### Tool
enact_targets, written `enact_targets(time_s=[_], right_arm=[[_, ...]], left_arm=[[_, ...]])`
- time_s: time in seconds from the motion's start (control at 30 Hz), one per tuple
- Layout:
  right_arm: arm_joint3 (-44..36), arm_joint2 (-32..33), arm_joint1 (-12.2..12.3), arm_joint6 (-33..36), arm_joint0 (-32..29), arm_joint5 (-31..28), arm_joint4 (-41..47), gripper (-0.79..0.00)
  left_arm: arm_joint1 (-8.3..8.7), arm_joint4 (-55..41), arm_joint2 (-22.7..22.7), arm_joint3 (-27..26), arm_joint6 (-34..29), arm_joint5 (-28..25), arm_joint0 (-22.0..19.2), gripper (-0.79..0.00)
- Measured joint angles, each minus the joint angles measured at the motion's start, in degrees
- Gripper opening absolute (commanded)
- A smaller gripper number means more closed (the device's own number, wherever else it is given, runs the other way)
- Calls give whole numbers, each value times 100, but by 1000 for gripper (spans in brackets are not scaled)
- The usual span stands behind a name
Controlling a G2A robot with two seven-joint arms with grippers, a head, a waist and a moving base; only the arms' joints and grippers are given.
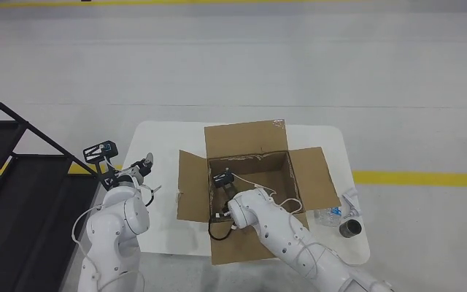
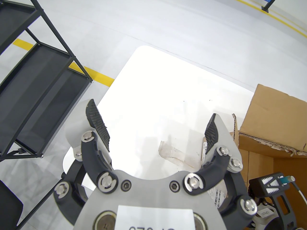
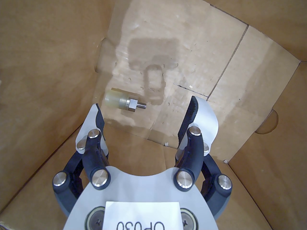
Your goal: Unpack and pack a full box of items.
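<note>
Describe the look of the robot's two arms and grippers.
The left arm and right arm are white, rounded segments with thin cables at the wrists. The left gripper and right gripper match: a silver plate, black curved links with silver bolts, two silver fingers with black ribbed pads, and a white printed label.

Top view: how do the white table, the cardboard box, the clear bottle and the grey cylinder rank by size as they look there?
1. white table
2. cardboard box, flaps spread open
3. clear bottle and grey cylinder: both small and much alike, so I will not rank one over the other.
</note>
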Motion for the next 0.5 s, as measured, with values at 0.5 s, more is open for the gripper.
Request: enact_targets(time_s=[0.5], right_arm=[[-203, 135, -19, -121, -250, 236, -88, 0]], left_arm=[[0, 0, 0, 0, 0, 0, 0, 0]])
